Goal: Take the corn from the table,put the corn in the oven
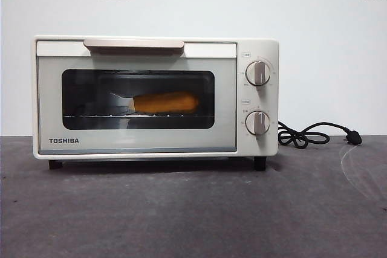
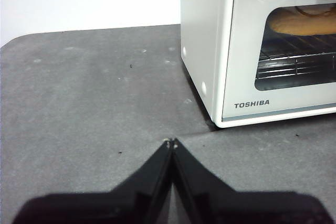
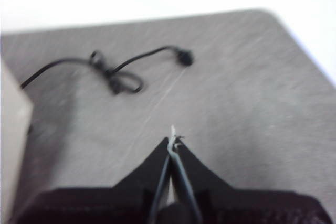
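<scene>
corn (image 1: 164, 102) already shut inside the oven (image 1: 257, 143), glossy and probably slippery, best gripped mid-cob, both grippers' jaws closed empty

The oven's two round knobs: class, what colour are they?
The knobs are cream-white with greyish centre grips, matching the oven; the front view shows them best.

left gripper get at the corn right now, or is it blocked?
Probably not. The corn lies on the rack inside the oven and the glass door is closed in front of it. The left gripper, shut, sits over the table off the oven's corner; the door would need opening first.
</scene>
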